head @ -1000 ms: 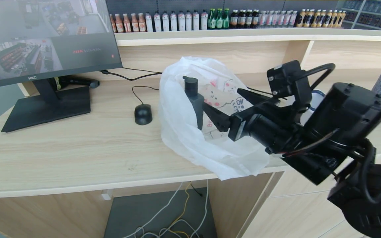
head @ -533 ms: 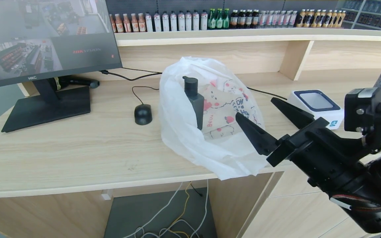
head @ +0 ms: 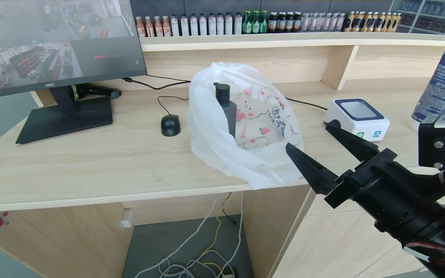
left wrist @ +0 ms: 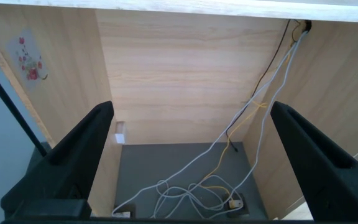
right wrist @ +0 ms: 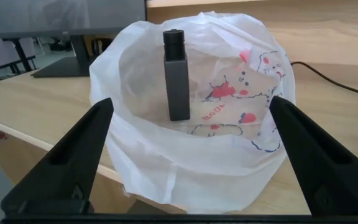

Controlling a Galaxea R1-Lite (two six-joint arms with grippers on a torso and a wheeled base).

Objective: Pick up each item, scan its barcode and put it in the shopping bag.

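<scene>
Two grippers are standing wide open and holding nothing. The right gripper (head: 308, 137) is hanging just off the front edge of the countertop (head: 91, 162), pointing at the shopping bag (head: 222, 158). The left gripper (left wrist: 191, 112) is hanging below the countertop, facing the loose cables (left wrist: 197, 186).

The dark pump bottle (head: 226, 104) is standing upright inside the bag, which is sitting mid-counter and drooping over the front edge. We are judging that overhang to be the main risk: the right gripper catching the thin plastic could be dragging bag and bottle off the edge, or tipping the tall bottle.

The blue tube (head: 442, 87) is standing near the countertop's right end, apparently waiting. The scanner (head: 357, 117) is sitting between it and the bag, so we are expecting a careless reach to be knocking one or the other. A mouse (head: 170, 125) and a monitor (head: 56, 42) are occupying the left side, well apart.
</scene>
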